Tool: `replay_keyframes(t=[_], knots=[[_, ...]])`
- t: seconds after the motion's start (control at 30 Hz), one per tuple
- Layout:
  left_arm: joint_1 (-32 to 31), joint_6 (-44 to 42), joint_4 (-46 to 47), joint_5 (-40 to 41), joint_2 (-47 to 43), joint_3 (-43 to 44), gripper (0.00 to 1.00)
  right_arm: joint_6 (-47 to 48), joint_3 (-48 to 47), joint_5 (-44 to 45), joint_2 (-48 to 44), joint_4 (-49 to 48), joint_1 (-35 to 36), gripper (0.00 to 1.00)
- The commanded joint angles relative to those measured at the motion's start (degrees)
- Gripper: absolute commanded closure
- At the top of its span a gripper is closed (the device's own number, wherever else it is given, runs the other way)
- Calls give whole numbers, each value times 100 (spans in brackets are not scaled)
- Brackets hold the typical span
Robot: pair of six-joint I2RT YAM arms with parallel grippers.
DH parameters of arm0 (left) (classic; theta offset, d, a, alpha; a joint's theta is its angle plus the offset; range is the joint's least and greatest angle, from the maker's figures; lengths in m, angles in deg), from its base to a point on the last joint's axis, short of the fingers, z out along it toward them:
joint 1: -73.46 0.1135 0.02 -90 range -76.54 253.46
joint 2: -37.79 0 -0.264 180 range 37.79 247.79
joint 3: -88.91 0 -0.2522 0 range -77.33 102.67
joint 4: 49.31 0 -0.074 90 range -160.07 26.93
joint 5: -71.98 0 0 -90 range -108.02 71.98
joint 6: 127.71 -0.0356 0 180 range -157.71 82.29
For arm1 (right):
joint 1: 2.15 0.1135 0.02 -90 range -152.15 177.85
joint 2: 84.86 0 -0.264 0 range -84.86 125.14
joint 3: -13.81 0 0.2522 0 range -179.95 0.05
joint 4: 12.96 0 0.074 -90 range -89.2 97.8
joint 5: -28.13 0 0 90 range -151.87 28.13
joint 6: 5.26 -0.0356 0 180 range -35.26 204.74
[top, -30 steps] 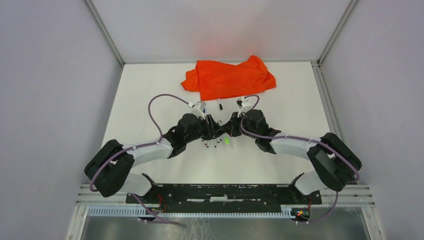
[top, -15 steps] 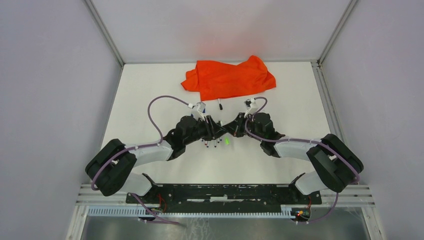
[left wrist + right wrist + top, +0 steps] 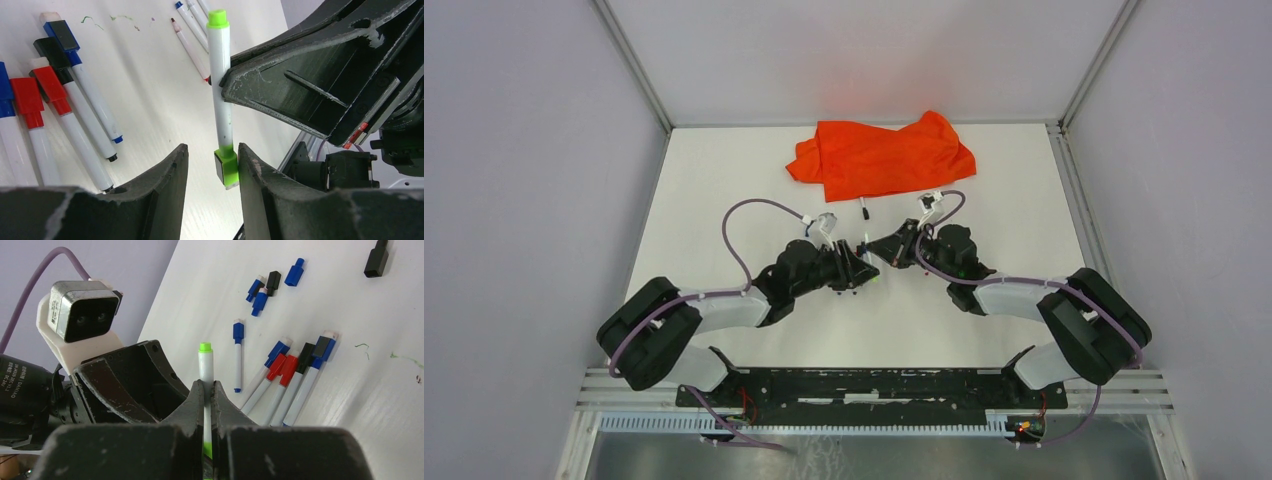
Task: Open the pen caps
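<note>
Bright green plastic pen cap [image 3: 226,169] on a white-barrelled marker [image 3: 220,90] over mid-table, between the left gripper's [image 3: 212,150] parted, unclenched fingers, right gripper [image 3: 207,386] clamped on the barrel, five capped markers [image 3: 47,80] below, white table [image 3: 704,200] open left and right, one orange cloth [image 3: 879,155] far

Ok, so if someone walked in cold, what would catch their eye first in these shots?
Probably the green pen held up off the table mid-scene: the right hand is clamped on its white barrel, while the open fingers of the left hand flank its green cap. Next, the bright orange cloth crumpled at the table's far edge, and the row of blue, red and black capped pens lying near the hands.
</note>
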Motion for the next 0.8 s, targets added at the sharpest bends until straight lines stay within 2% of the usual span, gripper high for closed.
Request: replay_keyframes(t=[0.0,0.3,0.37,0.47,0.53,0.77], knots=[[-64,206,337,-90,113,-31,52,-211,25,-140,-63,-660,-25,100],[-201,301,457,-42,206,-63,55,-323,104,-174,36,-902,-25,100],[-215,301,487,-29,222,-72,64,-313,133,-163,27,-913,-31,100],[-239,301,526,-71,256,-58,88,-302,182,-140,26,-930,-36,100],[-261,301,530,-65,252,-60,97,-303,209,-145,27,-949,-44,100],[-319,83,366,-135,110,-90,98,-110,301,-221,-25,-956,-102,100]])
